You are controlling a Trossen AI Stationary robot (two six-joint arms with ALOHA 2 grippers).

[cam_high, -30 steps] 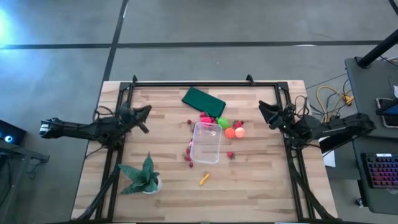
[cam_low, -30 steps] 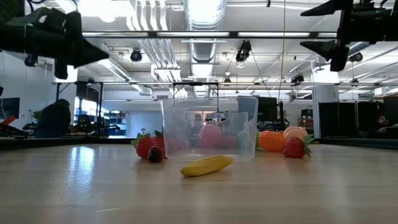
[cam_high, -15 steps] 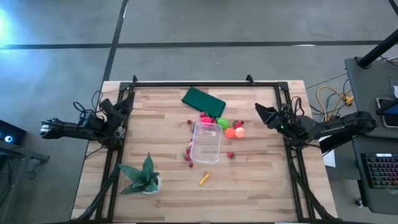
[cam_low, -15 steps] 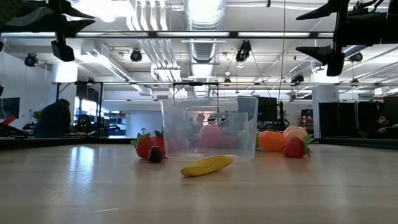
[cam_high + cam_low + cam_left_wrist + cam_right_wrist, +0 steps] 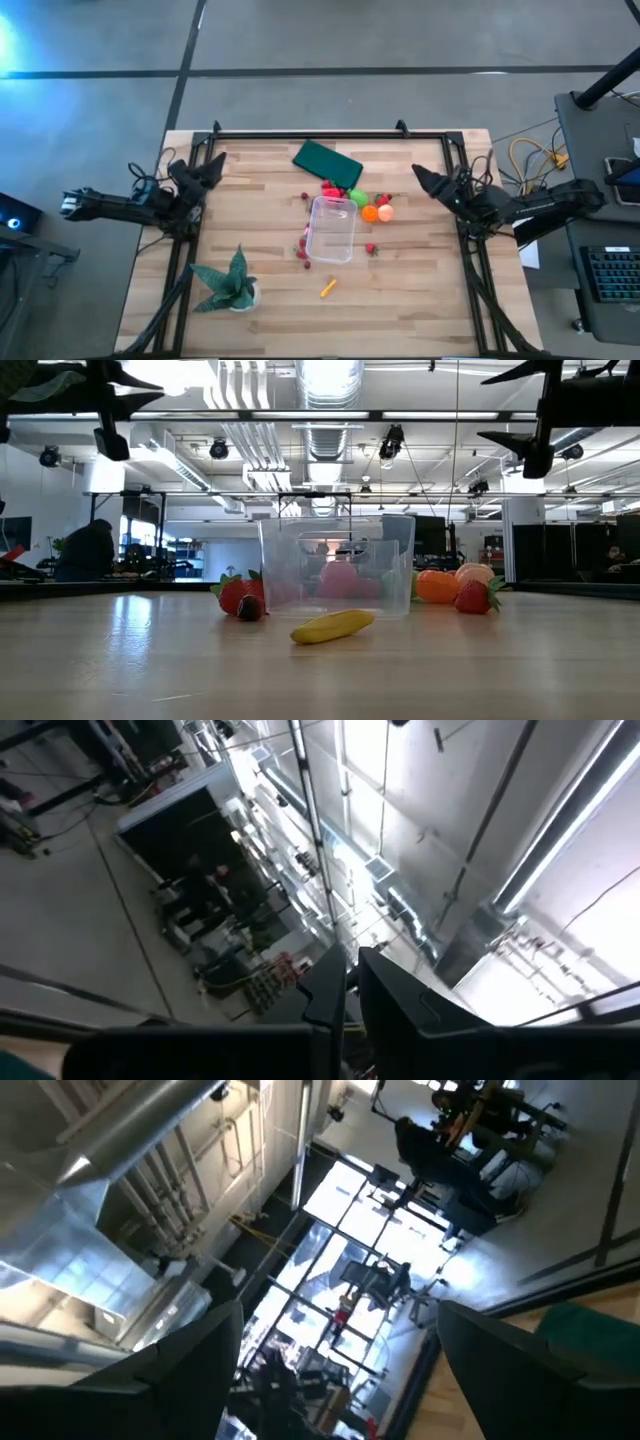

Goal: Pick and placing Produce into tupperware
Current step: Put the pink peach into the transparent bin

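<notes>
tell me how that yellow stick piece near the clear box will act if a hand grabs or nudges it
The yellow stick looks small and probably light, so a nudge would likely send it sliding. It is rounded and slightly curved, lying flat on the bare wooden table, so it may roll or pivot rather than move straight. Its smooth, glossy skin suggests it could slip from a loose pinch.

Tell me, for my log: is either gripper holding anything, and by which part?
Nothing is held. Left gripper shut and empty; right gripper open and empty.
</notes>
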